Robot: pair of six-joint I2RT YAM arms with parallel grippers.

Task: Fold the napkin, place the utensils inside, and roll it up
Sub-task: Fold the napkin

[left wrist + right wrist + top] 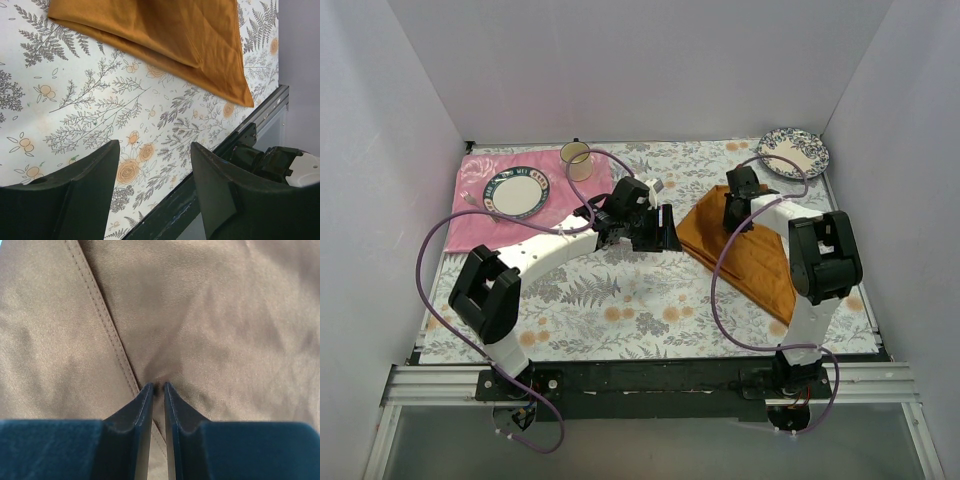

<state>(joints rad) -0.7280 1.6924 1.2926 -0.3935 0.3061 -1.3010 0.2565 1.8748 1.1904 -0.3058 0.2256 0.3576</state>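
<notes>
Writing: the rim of the teal-edged plate (516, 191) carries small marks, too small to read
Napkin look: the napkin (750, 255) is plain rust-orange cloth with a slight sheen; a stitched hem runs diagonally across the right wrist view (107, 330)
Napkin fold: doubled over, two layers showing along one edge and tapering to a point (165, 40)
Napkin place: right half of the table, flat on the fern-and-flower tablecloth (620, 310), slanting from near the centre toward the near right corner
Right gripper: the right gripper (738, 212) stands on the napkin's far end, jaws clenched on a small pucker of the cloth (158, 386)
Left gripper: the left gripper (655, 232) hangs just left of the napkin, jaws released and holding nothing (155, 150)
Other things: pink placemat (480, 228) under the teal-edged plate, cream cup (577, 160) at its far corner, blue patterned plate (793, 152) at far right
</notes>
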